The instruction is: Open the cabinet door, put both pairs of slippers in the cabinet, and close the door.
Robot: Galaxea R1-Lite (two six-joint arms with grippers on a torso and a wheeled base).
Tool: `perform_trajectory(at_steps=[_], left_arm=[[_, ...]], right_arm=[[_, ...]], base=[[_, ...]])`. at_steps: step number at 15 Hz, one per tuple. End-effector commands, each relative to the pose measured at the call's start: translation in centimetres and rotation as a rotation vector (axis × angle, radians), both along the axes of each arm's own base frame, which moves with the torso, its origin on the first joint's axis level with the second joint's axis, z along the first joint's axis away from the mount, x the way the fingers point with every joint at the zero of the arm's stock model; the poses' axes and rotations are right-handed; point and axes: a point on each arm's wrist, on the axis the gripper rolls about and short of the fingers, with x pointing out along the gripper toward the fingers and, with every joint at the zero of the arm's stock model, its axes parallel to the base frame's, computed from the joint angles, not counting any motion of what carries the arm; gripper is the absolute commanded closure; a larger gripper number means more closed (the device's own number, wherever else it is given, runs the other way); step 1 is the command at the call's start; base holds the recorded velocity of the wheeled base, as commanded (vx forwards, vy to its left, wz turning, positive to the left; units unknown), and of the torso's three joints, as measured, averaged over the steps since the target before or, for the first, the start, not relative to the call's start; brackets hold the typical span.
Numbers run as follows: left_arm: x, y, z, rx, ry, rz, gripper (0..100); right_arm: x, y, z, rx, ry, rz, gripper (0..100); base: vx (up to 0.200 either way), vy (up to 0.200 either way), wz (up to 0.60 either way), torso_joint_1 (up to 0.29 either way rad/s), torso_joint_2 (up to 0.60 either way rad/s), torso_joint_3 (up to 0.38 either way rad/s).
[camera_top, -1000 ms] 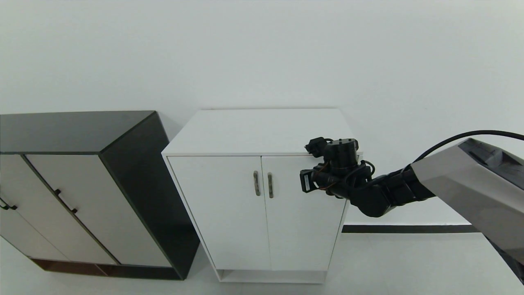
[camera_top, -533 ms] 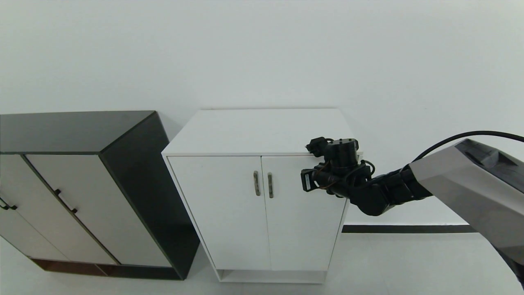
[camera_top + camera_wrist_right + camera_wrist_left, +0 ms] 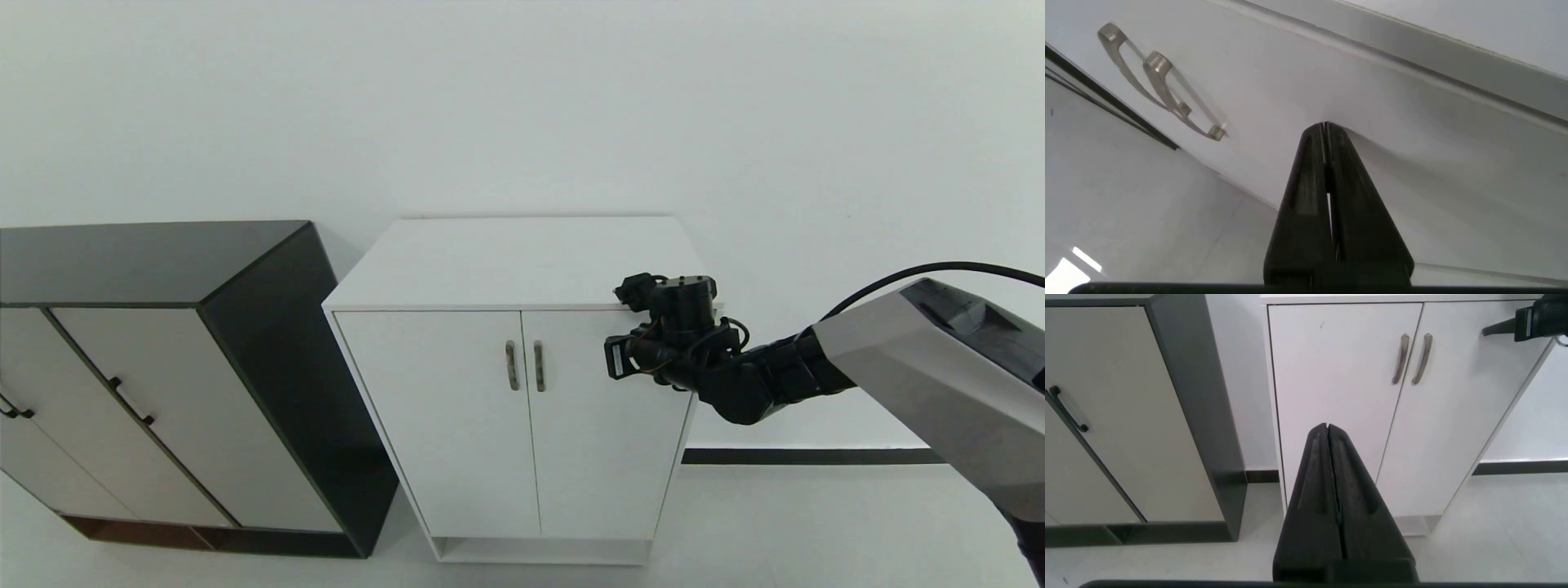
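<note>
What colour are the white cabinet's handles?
Silver-grey metal; the handles show best in the right wrist view.

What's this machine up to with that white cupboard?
A two-armed robot faces a white cabinet whose doors are both shut. Its right end effector, closed, is close to the upper part of the right door, off to the side of the handles. The left end effector, also closed, hangs farther back.

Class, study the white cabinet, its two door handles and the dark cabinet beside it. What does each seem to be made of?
White cabinet: probably laminated board; flat, matt, uniform white panels.
Door handles: likely brushed metal; grey with a dull sheen.
Dark cabinet: seemingly laminated board too; smooth dark-grey top and side, paler matt doors.
</note>
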Motion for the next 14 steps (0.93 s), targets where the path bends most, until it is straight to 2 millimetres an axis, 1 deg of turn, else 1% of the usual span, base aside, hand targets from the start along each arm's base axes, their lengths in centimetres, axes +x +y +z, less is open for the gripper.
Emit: perform_trajectory(at_steps=[1, 6, 8, 10, 11, 12, 13, 14], left_arm=[[0.0, 0.0, 0.0, 0.0, 0.0, 0.0, 100], [0.0, 0.0, 0.0, 0.0, 0.0, 0.0, 100], [0.0, 0.0, 0.0, 0.0, 0.0, 0.0, 100], [0.0, 0.0, 0.0, 0.0, 0.0, 0.0, 100], [0.0, 0.0, 0.0, 0.0, 0.0, 0.0, 100], [0.0, 0.0, 0.0, 0.0, 0.0, 0.0, 100], [0.0, 0.0, 0.0, 0.0, 0.0, 0.0, 100], [0.0, 0.0, 0.0, 0.0, 0.0, 0.0, 100]], right_arm=[[0.3, -0.1, -0.3, -0.002, 0.002, -0.004, 100], [0.4, -0.2, 0.2, 0.001, 0.005, -0.013, 100], [-0.1, -0.4, 1.5, 0.053, 0.009, -0.033, 100], [-1.9, -1.1, 2.7, 0.051, 0.015, -0.027, 100], [-3.3, -1.5, 3.3, 0.049, 0.025, -0.018, 100], [-4.0, -1.6, 3.7, 0.052, 0.025, -0.014, 100], [-6.4, -2.4, 4.8, 0.054, 0.025, -0.001, 100], [-8.0, -3.3, 5.6, 0.057, 0.018, 0.003, 100]], base=[[0.0, 0.0, 0.0, 0.0, 0.0, 0.0], [0.0, 0.0, 0.0, 0.0, 0.0, 0.0], [0.0, 0.0, 0.0, 0.0, 0.0, 0.0], [0.0, 0.0, 0.0, 0.0, 0.0, 0.0], [0.0, 0.0, 0.0, 0.0, 0.0, 0.0], [0.0, 0.0, 0.0, 0.0, 0.0, 0.0], [0.0, 0.0, 0.0, 0.0, 0.0, 0.0], [0.0, 0.0, 0.0, 0.0, 0.0, 0.0]])
